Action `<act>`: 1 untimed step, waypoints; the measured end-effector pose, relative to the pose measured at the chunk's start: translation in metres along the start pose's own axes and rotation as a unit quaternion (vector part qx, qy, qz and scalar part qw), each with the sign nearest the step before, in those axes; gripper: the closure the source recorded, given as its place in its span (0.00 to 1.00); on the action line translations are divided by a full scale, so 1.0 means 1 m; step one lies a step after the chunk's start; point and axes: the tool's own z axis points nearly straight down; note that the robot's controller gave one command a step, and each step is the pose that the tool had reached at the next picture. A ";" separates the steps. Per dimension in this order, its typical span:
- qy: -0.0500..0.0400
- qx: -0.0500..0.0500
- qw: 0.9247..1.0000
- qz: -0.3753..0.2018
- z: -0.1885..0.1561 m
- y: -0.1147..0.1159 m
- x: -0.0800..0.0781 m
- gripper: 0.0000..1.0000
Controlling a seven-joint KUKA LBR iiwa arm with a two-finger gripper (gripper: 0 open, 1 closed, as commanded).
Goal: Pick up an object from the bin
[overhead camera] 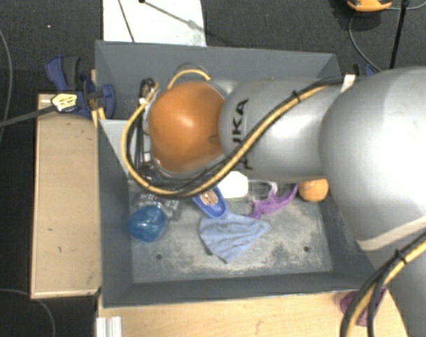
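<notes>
My gripper (pixel 156 202) is low at the bin's (pixel 198 290) left, just beyond a blue ball (pixel 146 224); whether it is spread or pressed together I cannot tell.

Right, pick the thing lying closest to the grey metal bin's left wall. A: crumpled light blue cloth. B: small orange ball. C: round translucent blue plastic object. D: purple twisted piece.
C: the round translucent blue plastic object sits beside the left wall of the grey metal bin; the crumpled light blue cloth lies mid-floor, the small orange ball far right.
</notes>
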 end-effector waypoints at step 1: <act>0.001 -0.001 1.000 0.001 -0.010 0.000 0.000 1.00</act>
